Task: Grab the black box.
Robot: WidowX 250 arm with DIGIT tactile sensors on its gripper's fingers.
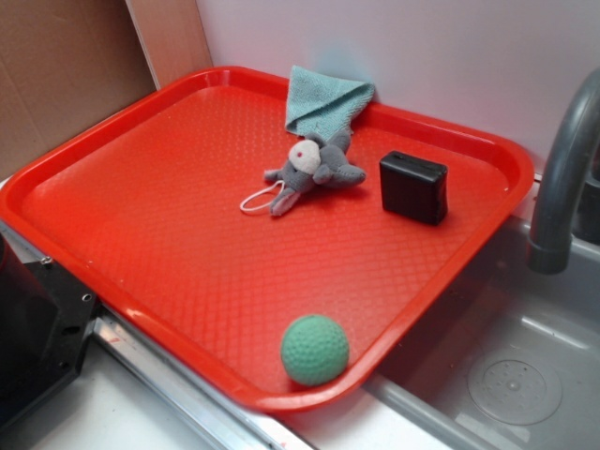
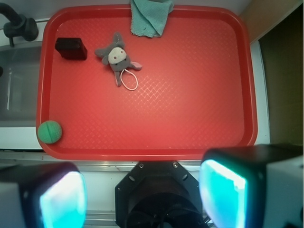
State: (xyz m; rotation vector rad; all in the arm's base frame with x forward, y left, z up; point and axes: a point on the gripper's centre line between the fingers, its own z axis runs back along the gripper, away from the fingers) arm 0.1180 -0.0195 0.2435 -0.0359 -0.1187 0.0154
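The small matte black box stands on the red tray near its far right corner. In the wrist view the black box is at the tray's upper left. My gripper is high above the tray's near edge, far from the box. Its two cyan pads stand wide apart with nothing between them, so it is open. The gripper does not show in the exterior view.
A grey plush toy with a white loop and a teal cloth lie at the tray's back. A green ball sits at the front corner. A grey faucet and sink are right of the tray. The black robot base is below the gripper.
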